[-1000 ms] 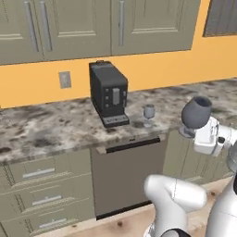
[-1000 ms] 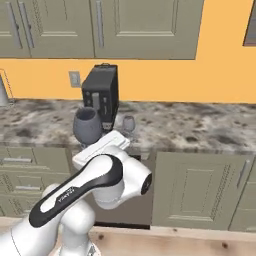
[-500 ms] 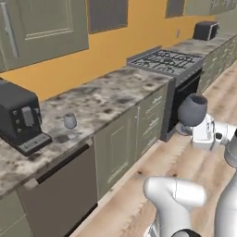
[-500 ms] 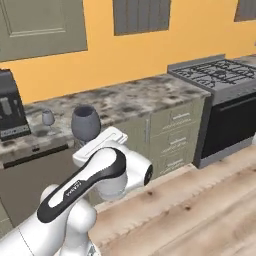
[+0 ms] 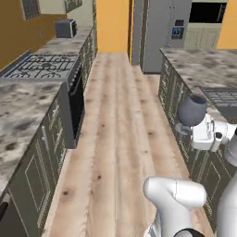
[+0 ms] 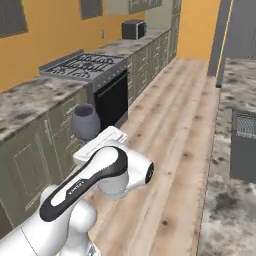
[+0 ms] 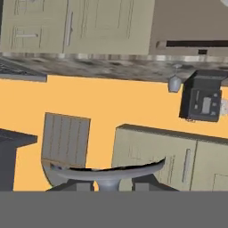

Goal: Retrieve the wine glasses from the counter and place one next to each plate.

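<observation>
My base has swung round since a moment ago: where the coffee machine and then the stove end of the counter faced me, I now look down a long wooden floor [image 5: 115, 120] between two runs of cabinets. The grey-blue wine glass [image 5: 192, 111] has come along with me, its rounded bowl standing above my gripper [image 6: 98, 145], which is closed narrowly on its stem; in the hand view the round base [image 7: 109, 171] of that glass sits just above my fingertips. The counter [image 6: 35, 97] with its speckled stone top runs along my left, carrying the stove [image 5: 39, 65] and, further on, a dark toaster [image 6: 133, 29]. The hand view is upside down: there the second wine glass [image 7: 174, 80] stands on the counter, just beside the black coffee machine [image 7: 202, 100], against the orange wall. A stone-topped island [image 5: 199, 65] runs along my right.
</observation>
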